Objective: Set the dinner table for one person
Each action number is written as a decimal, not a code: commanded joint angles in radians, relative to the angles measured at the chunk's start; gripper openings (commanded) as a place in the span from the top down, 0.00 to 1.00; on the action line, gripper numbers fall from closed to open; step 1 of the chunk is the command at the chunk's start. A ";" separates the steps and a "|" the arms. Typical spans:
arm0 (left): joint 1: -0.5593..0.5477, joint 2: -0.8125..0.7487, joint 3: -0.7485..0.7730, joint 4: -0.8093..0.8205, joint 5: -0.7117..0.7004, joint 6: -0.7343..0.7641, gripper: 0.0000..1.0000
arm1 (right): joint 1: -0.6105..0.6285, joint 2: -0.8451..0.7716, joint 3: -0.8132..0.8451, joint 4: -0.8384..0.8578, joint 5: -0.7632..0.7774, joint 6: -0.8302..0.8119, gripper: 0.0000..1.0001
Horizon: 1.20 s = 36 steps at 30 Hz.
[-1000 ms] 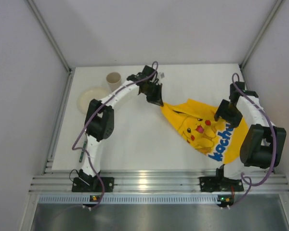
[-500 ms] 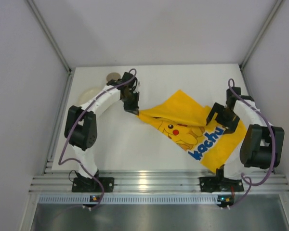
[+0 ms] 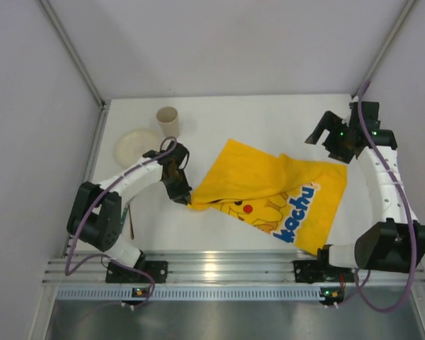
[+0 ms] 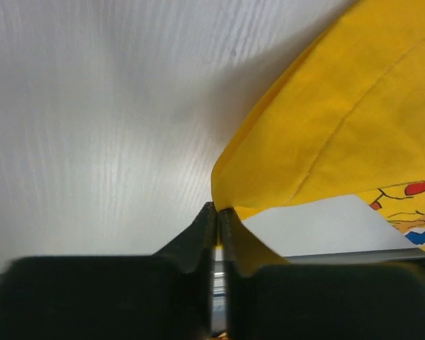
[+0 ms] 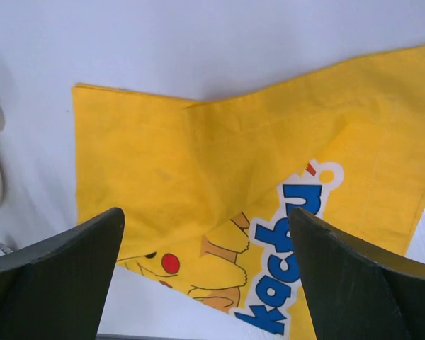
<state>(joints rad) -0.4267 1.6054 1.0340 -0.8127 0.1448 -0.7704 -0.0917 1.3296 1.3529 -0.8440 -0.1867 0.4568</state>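
On the white dinner table (image 3: 219,223) lies a yellow cartoon-printed cloth mat (image 3: 269,188), partly folded over itself. My left gripper (image 3: 186,200) is shut on the mat's near-left corner. In the left wrist view the jaws (image 4: 218,210) pinch the yellow cloth (image 4: 340,120) just above the tabletop (image 4: 92,106). My right gripper (image 3: 334,142) hovers open over the back right, above the mat's far corner. From its wrist camera the mat (image 5: 198,156) shows between the wide-apart fingers (image 5: 71,269), with nothing held.
A pale round plate (image 3: 137,147) and a beige cup (image 3: 168,119) stand at the back left. A thin stick-like utensil (image 3: 132,221) lies by the left arm. The slotted aluminium rail (image 3: 219,268) runs along the near edge. Walls enclose the sides.
My left gripper has pulled the mat's corner from the back middle toward the near left, spreading the cloth. My right gripper opened wider and lifted toward the back right.
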 commanded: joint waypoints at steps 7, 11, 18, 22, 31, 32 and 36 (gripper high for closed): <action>-0.087 -0.072 0.294 0.060 -0.120 0.146 0.02 | 0.024 -0.141 -0.388 -0.092 0.001 -0.010 0.00; -0.087 0.088 0.444 0.131 -0.120 0.258 0.02 | 0.027 -0.197 -0.445 -0.109 -0.017 -0.027 0.00; -0.083 0.531 0.847 0.139 -0.094 0.394 0.03 | 0.026 -0.230 -0.416 -0.165 -0.011 -0.044 0.00; -0.080 0.685 0.983 0.129 -0.070 0.419 0.05 | 0.026 -0.231 -0.399 -0.193 -0.002 -0.047 0.00; -0.058 0.801 0.979 0.187 0.096 0.370 0.46 | 0.026 -0.204 -0.402 -0.188 0.029 -0.056 0.00; -0.058 0.806 0.971 0.208 0.122 0.370 0.53 | 0.026 -0.192 -0.403 -0.187 0.029 -0.059 0.00; -0.060 0.824 0.956 0.214 0.187 0.373 0.63 | 0.026 -0.164 -0.416 -0.161 0.027 -0.056 0.00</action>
<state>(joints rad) -0.4816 2.3962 2.0155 -0.6235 0.2451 -0.3988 -0.0784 1.1488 0.8997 -1.0241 -0.1741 0.4107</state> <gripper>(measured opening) 0.383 0.996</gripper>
